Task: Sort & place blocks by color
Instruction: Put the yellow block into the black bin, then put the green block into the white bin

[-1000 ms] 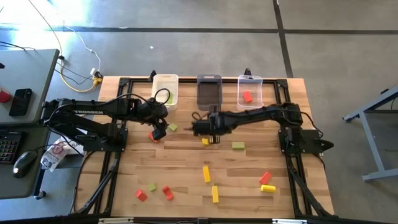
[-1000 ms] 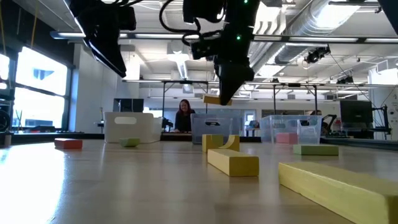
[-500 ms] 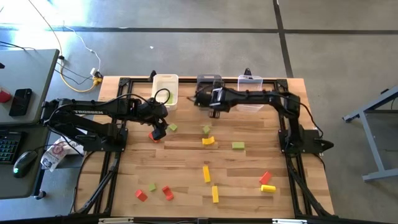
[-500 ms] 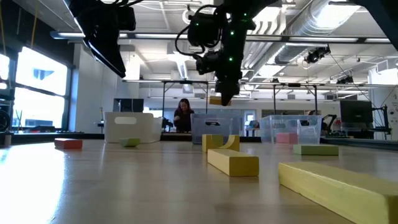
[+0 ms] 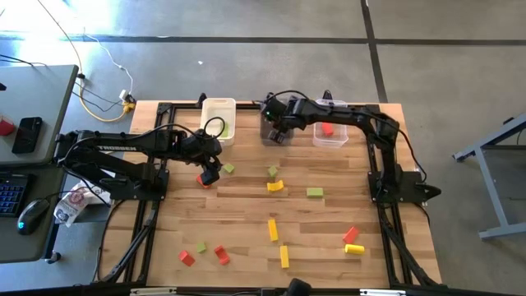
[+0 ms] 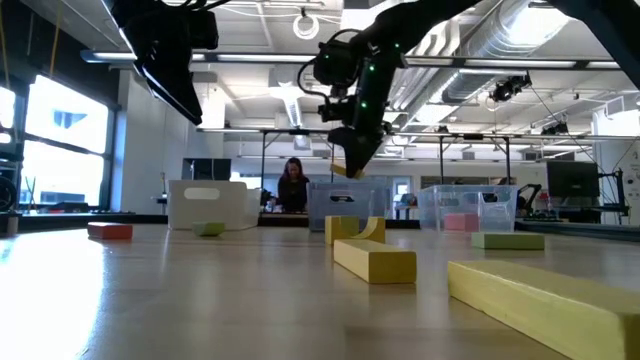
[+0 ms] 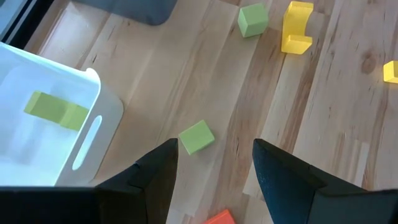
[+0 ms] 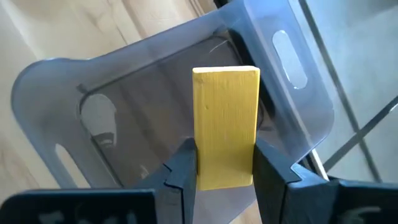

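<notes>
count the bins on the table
3, in a row along the far edge: white bin on the left, dark grey bin in the middle below the right gripper, clear bin on the right. None looks hidden.

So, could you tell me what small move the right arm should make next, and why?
Probably open the fingers and drop it. The right gripper holds a yellow block directly above the dark grey bin, which looks empty. The left gripper waits open above a green block.
</notes>
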`<state>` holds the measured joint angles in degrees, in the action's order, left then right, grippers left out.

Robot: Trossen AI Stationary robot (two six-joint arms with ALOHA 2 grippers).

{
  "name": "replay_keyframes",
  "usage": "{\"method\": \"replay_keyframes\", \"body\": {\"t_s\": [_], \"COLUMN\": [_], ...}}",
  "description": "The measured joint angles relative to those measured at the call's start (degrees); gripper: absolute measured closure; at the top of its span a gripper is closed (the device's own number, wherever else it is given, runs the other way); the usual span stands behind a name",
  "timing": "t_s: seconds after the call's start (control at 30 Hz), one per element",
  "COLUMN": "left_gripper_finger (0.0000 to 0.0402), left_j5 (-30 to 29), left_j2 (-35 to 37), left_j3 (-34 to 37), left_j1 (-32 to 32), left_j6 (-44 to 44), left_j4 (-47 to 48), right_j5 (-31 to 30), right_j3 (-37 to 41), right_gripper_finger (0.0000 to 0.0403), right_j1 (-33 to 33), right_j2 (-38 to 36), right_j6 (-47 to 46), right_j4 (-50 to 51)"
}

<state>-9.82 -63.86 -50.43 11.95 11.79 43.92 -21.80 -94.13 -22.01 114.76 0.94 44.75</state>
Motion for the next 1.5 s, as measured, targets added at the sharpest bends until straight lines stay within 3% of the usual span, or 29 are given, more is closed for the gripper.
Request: {"method": "replay_keyframes", "body": {"t_s": [0.93, 1.27, 1.5], "left_gripper_finger": [0.0206, 0.0206, 0.0206], "left_j5": [0.04, 0.09, 0.09], "left_j2": [0.00, 0.00, 0.00], "left_j3": [0.00, 0.00, 0.00], "left_j1": [0.00, 0.02, 0.02], "left_j6": [0.00, -1.53, -1.53], "left_j4": [0.00, -0.02, -0.02], "right_j5": [9.32, 8.34, 8.32], "right_j3": [0.00, 0.00, 0.00], "right_gripper_finger": [0.0308, 0.0243, 0.0232], "right_j1": [-4.55, -4.62, -4.62], "right_j2": [0.00, -0.02, -0.02], "right_j6": [-9.70, -9.51, -9.52], "right_j4": [0.90, 2.24, 2.41]}}
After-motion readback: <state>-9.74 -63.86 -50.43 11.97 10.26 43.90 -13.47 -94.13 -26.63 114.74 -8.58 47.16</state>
